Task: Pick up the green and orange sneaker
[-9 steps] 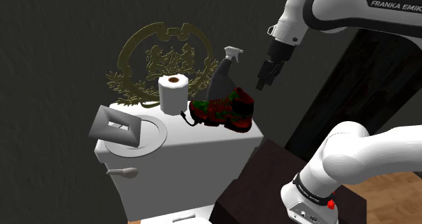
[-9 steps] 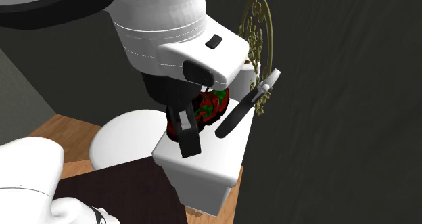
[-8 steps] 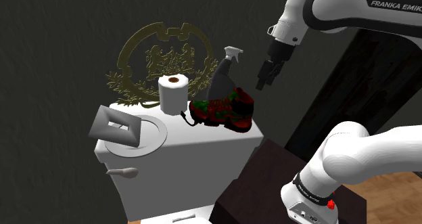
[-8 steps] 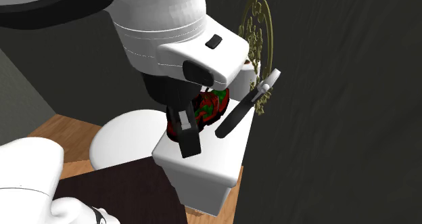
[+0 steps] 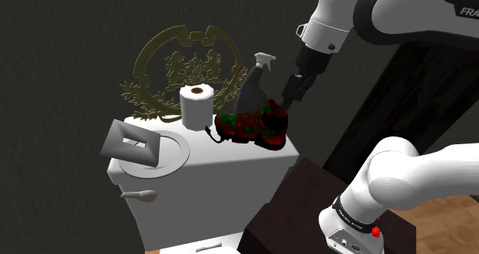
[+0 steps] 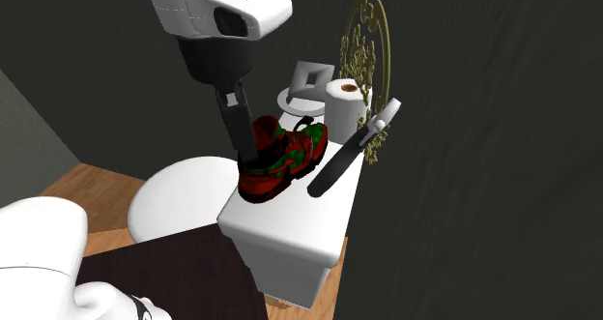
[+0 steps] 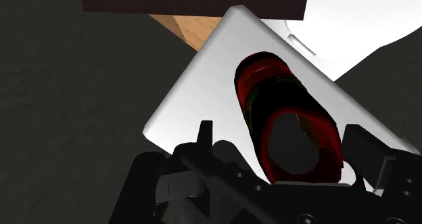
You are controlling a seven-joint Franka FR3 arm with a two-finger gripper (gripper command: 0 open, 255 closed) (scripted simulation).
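Shoulder view: red-and-green sneaker with black trim (image 5: 252,126) sits upright on its sole on the flat white toilet tank lid (image 5: 222,159), centre of frame. The all-black two-finger gripper (image 5: 290,97) hangs just above the sneaker's right end, not touching it as far as can be seen.

Wrist view: fingers (image 7: 205,133) stand wide apart. The sneaker (image 7: 287,114) lies between them, its dark opening nearest the gripper (image 7: 284,140). No contact is visible on either side.

Second exterior view: gripper (image 6: 248,152) comes down at the left side of the sneaker (image 6: 282,161), centre of frame.

Also on the lid, shoulder view:
- white toilet paper roll (image 5: 197,107), just left of the sneaker
- dark grey spray bottle with white nozzle (image 5: 252,82), leaning behind the sneaker
- grey square frame (image 5: 137,143) on a round grey plate (image 5: 175,154), left of centre

A gold ornamental wreath emblem (image 5: 180,61) is on the dark wall, upper left of centre.
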